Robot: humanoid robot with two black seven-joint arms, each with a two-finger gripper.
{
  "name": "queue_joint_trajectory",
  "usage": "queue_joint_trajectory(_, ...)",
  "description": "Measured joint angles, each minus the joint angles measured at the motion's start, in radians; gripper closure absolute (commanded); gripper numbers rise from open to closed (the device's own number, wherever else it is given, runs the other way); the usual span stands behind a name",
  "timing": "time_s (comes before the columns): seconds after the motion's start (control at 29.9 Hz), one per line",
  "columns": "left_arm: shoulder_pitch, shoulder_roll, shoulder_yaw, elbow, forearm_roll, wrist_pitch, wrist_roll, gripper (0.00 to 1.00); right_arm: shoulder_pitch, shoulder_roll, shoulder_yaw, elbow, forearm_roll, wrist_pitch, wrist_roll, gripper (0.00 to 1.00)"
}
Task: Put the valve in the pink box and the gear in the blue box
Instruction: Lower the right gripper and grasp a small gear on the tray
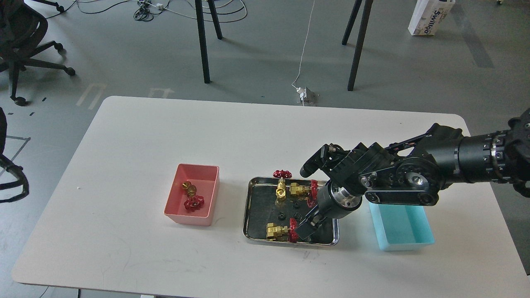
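The pink box [187, 218] stands left of centre with one valve [191, 196] lying in it. The steel tray [263, 207] holds three more valves, two at the back [281, 185] [302, 190] and one at the front [280, 231], and small black gears [280, 215] [297, 215]. My right gripper [307, 231] points down into the tray's front right corner, just right of the front valve. Its dark fingers cannot be told apart. It covers the spot where one gear lay. The blue box [403, 225] is empty and partly under my right arm. My left gripper is out of view.
The white table [124, 165] carries only the two boxes and the tray. My right arm [414, 178] spans from the right edge over the blue box. A dark part of my left arm [8, 182] shows at the left edge.
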State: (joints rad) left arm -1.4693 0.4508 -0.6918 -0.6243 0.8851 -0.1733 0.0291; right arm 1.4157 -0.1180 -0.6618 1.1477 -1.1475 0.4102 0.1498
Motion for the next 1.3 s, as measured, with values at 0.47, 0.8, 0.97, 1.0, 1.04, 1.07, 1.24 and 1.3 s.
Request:
queue_joint_trajectory(0.47,-0.021,0.017,-0.001,0.000,0.000,0.000,-0.001,0.01,-0.008,0.081,-0.095,-0.075,-0.037,-0.004,0.037,0.24)
queue_joint_trajectory(0.8,-0.038,0.012,-0.001,0.025,0.000,-0.001,-0.005,0.01,-0.005,0.084,-0.122,-0.084,-0.044,0.000,0.036,0.36)
queue_joint_trajectory(0.97,-0.041,0.012,-0.001,0.028,-0.002,-0.001,-0.005,0.01,-0.014,0.106,-0.133,-0.119,-0.049,0.001,0.036,0.39)
queue_joint_trajectory(1.0,-0.041,0.013,-0.001,0.028,-0.002,-0.001,-0.005,0.01,-0.017,0.111,-0.135,-0.127,-0.051,0.001,0.036,0.40)
queue_joint_trajectory(1.04,-0.042,0.014,-0.001,0.028,-0.002,-0.001,-0.005,0.01,-0.019,0.114,-0.136,-0.134,-0.053,0.001,0.036,0.40)
queue_joint_trajectory(1.07,-0.043,0.015,-0.001,0.028,-0.002,-0.001,-0.005,0.01,-0.022,0.116,-0.137,-0.141,-0.054,0.001,0.036,0.41)
queue_joint_trajectory(1.24,-0.054,0.018,-0.002,0.028,-0.002,-0.001,-0.005,0.01,-0.026,0.118,-0.139,-0.157,-0.055,0.001,0.035,0.54)
queue_joint_trajectory(1.3,-0.055,0.020,-0.002,0.028,-0.002,-0.001,-0.004,0.01,-0.026,0.118,-0.140,-0.158,-0.055,0.000,0.034,0.60)
